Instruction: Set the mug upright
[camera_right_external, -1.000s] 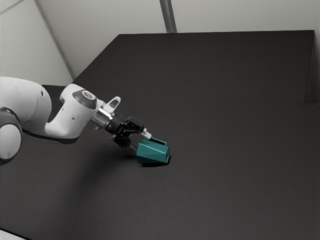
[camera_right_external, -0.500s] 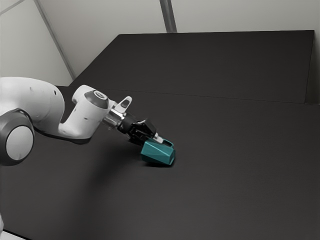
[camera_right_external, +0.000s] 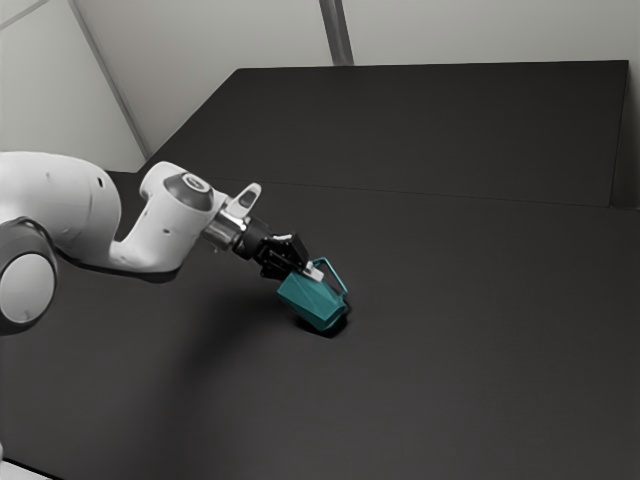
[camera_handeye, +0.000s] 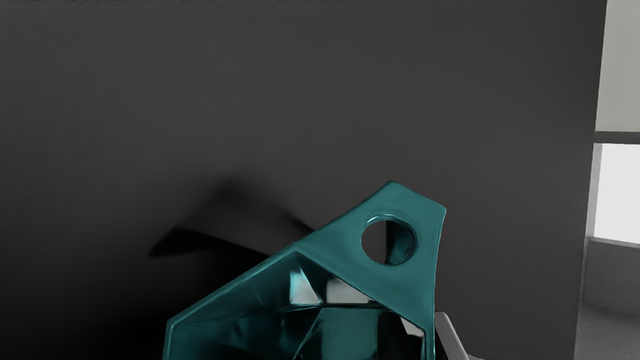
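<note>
With its mouth end now raised, the mug (camera_right_external: 311, 302) leans base-low at the table (camera_right_external: 460, 350), no longer flat on its side; the gripper (camera_right_external: 313, 271) looks clamped on its wall. It isn't upright yet, so more tilting seems needed.

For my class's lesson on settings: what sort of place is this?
Most likely a simulated robot workspace, not a lived-in room: a jointed white arm reaches over a broad dark table, its gripper at a tilted teal mug, with plain pale walls behind.
</note>
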